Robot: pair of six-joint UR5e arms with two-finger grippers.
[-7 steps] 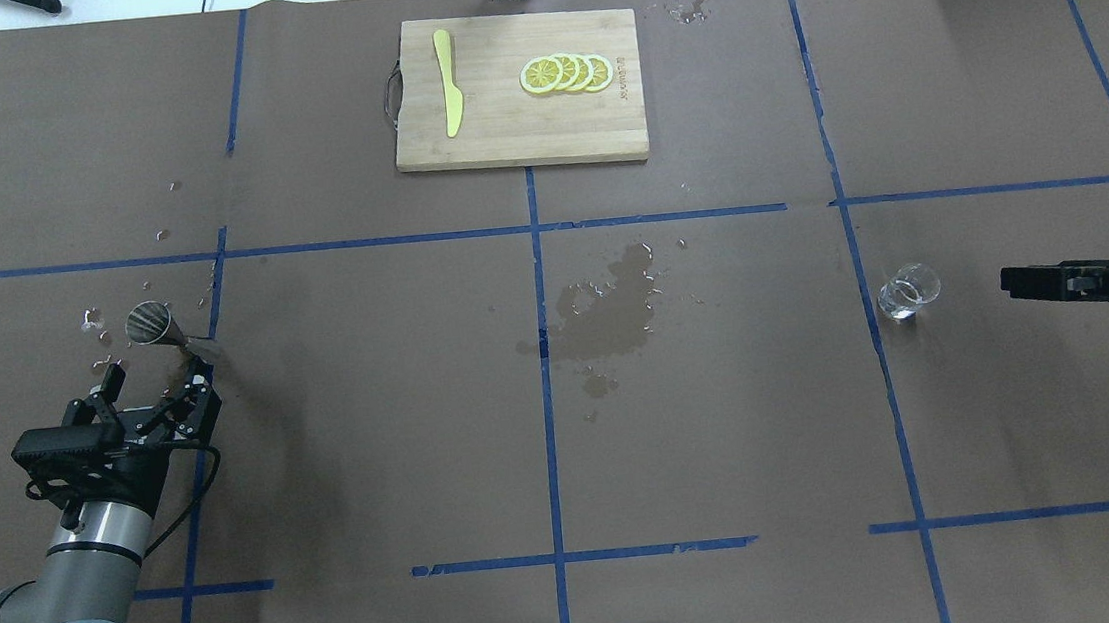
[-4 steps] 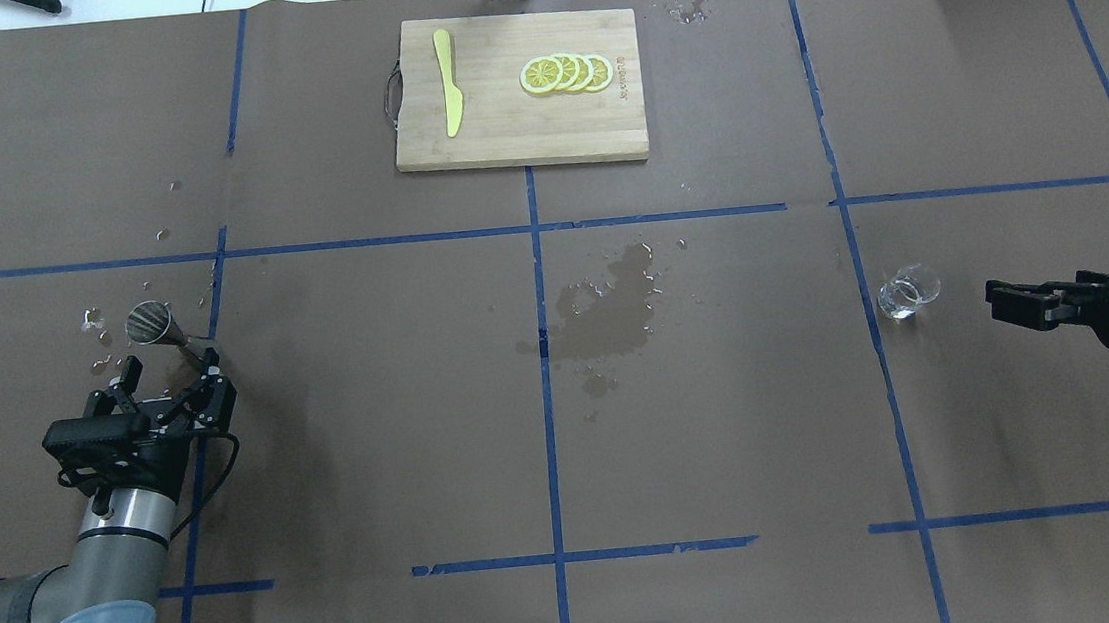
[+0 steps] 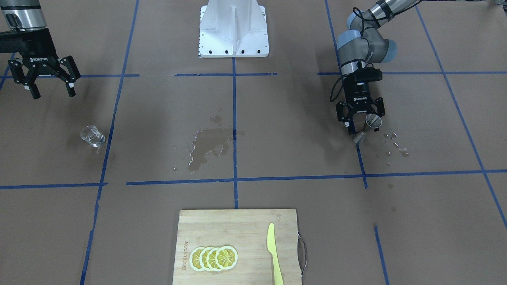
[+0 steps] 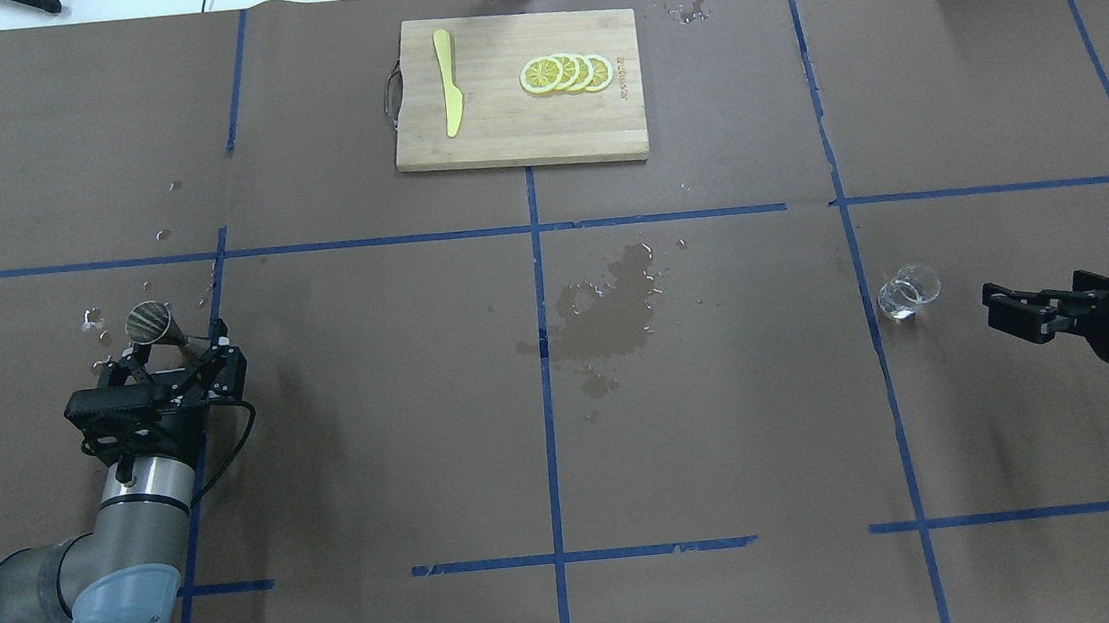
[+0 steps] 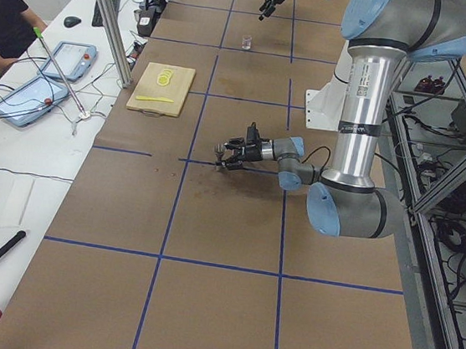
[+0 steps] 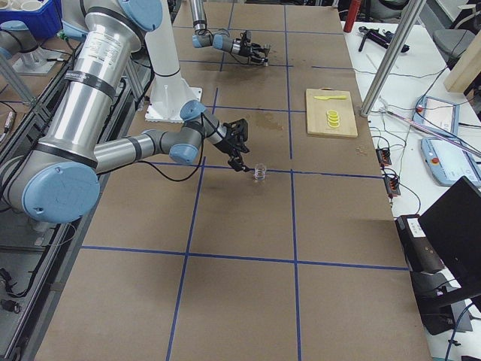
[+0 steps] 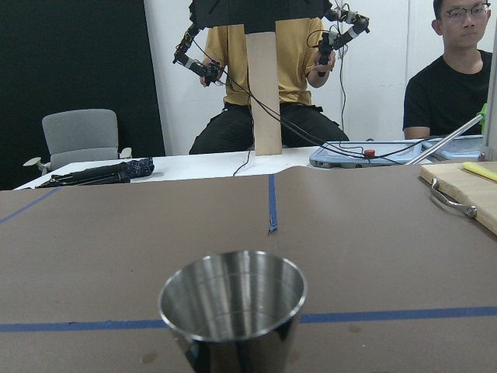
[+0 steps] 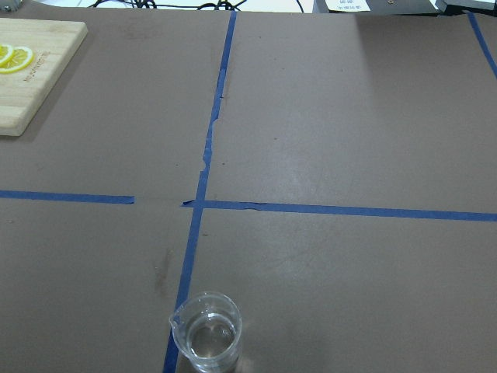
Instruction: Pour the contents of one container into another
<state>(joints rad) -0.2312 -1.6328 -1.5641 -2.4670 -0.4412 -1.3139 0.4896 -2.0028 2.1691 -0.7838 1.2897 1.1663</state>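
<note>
The steel cup (image 4: 151, 324) stands upright on the left half of the counter (image 4: 373, 418), droplets scattered around it. The left gripper (image 4: 175, 357) is low at its base, jaws apart on either side, and whether they touch it I cannot tell. Across on the right, the small glass beaker (image 4: 907, 292) stands beside a blue tape line, and the right gripper (image 3: 53, 94) hovers near it, jaws spread wide.

A small glass beaker (image 8: 206, 338) is standing upright on the brown table (image 8: 349, 116), its spout side next to a blue tape line (image 8: 203, 175). A wooden board (image 8: 31, 78) is showing top left, carrying lemon slices (image 8: 12, 56).
</note>
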